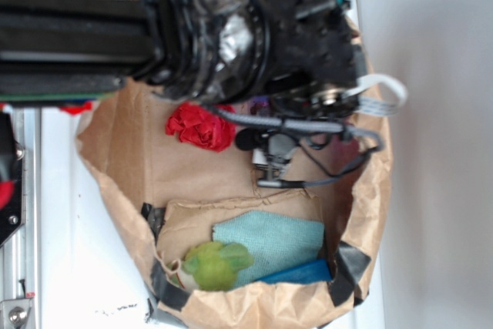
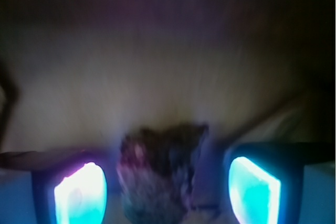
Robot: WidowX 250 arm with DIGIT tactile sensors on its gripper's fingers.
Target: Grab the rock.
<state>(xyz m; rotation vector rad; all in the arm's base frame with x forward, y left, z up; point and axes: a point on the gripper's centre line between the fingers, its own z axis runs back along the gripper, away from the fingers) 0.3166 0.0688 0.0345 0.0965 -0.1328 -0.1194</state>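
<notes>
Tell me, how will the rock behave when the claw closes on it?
The rock looks lumpy and rough, so it probably resists slipping but may twist between the pads. It is likely rigid and rather heavy for its size. The blurred wrist view leaves its exact shape uncertain.

Rough mottled rock (image 2: 160, 174), crinkled brown paper bag (image 1: 123, 159)

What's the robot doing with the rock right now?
Gripper open, pads either side of the rock. Rock between them, not squeezed yet; wrist view blurry. Nothing seen between pads and rock. Red wad and green plush ball sit apart in the paper bag.
</notes>
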